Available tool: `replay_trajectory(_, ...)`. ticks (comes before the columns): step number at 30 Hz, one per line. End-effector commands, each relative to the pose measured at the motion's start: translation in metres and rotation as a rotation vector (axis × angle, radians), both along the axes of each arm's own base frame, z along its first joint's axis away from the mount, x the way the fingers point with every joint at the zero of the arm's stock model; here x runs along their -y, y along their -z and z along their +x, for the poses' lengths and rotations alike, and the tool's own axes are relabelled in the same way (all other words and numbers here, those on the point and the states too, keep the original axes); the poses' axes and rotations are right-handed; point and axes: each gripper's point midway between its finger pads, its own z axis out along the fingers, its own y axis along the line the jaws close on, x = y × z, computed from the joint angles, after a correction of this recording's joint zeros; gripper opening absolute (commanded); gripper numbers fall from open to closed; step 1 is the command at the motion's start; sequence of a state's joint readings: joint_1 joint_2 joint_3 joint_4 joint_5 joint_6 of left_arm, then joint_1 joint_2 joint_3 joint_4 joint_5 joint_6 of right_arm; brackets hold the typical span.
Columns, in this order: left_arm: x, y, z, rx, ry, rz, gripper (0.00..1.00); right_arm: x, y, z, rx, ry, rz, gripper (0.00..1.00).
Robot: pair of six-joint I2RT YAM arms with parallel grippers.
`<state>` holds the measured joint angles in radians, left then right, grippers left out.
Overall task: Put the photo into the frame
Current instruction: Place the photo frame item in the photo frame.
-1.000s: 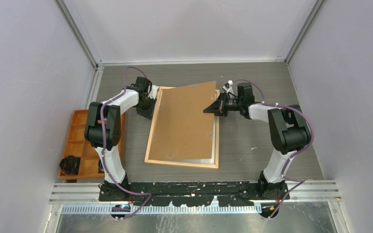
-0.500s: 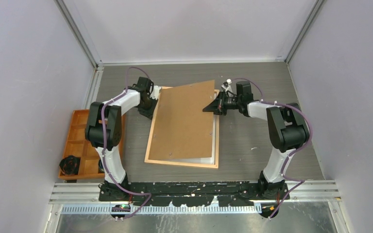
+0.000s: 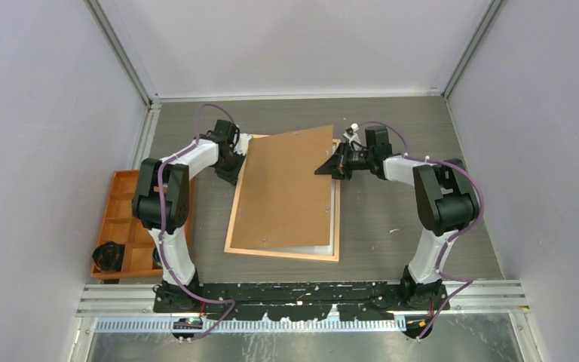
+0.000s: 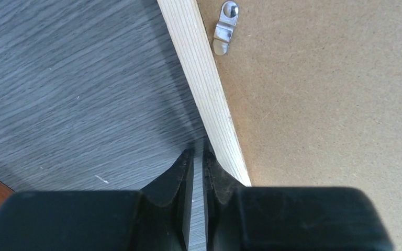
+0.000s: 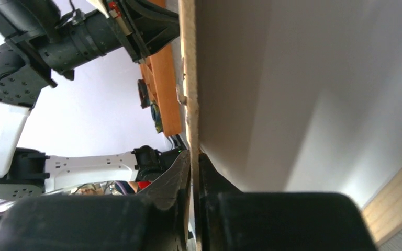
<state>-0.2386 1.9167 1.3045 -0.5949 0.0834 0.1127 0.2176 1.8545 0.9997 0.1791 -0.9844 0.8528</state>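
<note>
The frame (image 3: 279,254), thin light-orange wood, lies flat mid-table. A brown backing board (image 3: 290,188) rests skewed over it, its right edge raised. My right gripper (image 3: 330,166) is shut on that raised edge; the right wrist view shows the jaws (image 5: 194,156) pinching the board's thin edge (image 5: 189,78). Under the board lies a white sheet (image 3: 301,247), seemingly the photo's plain back (image 5: 293,94); no printed side shows. My left gripper (image 3: 232,172) is shut and empty on the table beside the frame's left strip (image 4: 209,94), its fingertips (image 4: 198,154) almost touching the wood.
An orange compartment tray (image 3: 121,219) stands at the left table edge with a black object (image 3: 108,255) in its near corner. A metal clip (image 4: 225,29) sits on the board by the frame's left strip. Walls close in the left, right and far sides.
The left gripper has crept slightly toward the frame's far left corner. The right gripper has shifted a touch leftward, still holding the board's edge. The board has barely moved.
</note>
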Motion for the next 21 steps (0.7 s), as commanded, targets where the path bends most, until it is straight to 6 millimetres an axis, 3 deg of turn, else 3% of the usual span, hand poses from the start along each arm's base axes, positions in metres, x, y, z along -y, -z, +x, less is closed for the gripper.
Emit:
replay_trajectory(1,0.019,-0.007,-0.010,-0.017,0.041,-0.073,0.13,-0.003,-0.006,0.008,0.053,-0.001,-0.106,0.19)
replay_trajectory(6,0.016,-0.011,-0.010,-0.007,0.038,-0.069,0.11,0.006,0.004,0.008,0.043,0.041,-0.277,0.49)
replay_trajectory(15,0.012,-0.017,-0.006,0.010,0.036,-0.067,0.09,0.015,0.017,0.009,0.048,0.122,-0.518,0.79)
replay_trajectory(19,0.010,-0.019,-0.004,0.021,0.039,-0.055,0.08,0.021,0.017,0.009,0.072,0.135,-0.632,0.97)
replay_trajectory(21,0.010,-0.018,-0.004,0.020,0.041,-0.052,0.08,0.020,0.013,0.011,0.091,0.140,-0.640,1.00)
